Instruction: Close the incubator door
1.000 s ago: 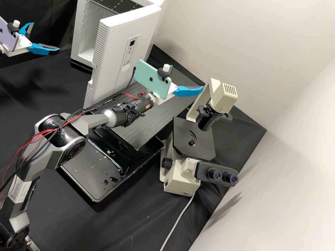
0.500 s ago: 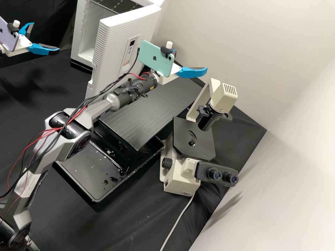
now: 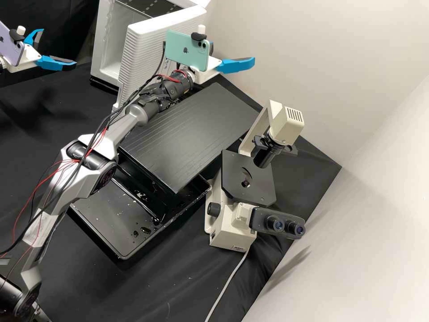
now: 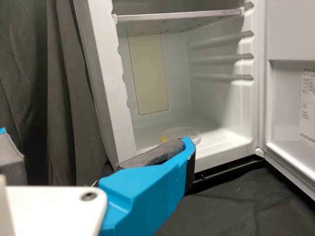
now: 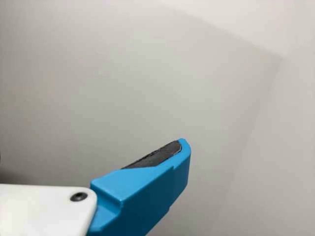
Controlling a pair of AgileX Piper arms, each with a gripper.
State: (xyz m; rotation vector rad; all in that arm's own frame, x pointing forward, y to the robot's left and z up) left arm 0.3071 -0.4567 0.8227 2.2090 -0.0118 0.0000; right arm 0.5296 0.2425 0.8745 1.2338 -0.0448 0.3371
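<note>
The white incubator (image 3: 107,49) stands at the back with its ribbed door (image 3: 143,58) swung wide. In the left wrist view the door's inner side (image 4: 288,98) is beside the incubator's lit interior (image 4: 211,108). At the upper left, my left gripper (image 3: 59,47) is open in the air before the opening; its own view shows the left gripper (image 4: 96,135) empty. My right gripper (image 3: 232,51) is open and empty, raised on the door's outer side, its wrist covering part of the panel. In its wrist view, the right gripper (image 5: 91,147) faces a pale wall.
A black grooved board (image 3: 192,138) lies over a wet black tray (image 3: 111,228). The beige microscope (image 3: 232,230) stands right of them, its cable trailing forward. A clear dish (image 4: 182,133) rests on the incubator floor. The wall (image 3: 339,58) rises close behind the right gripper.
My right gripper has risen, drifting right at first and then back left, with its forearm shifting along the door. The left gripper and the door have kept their places.
</note>
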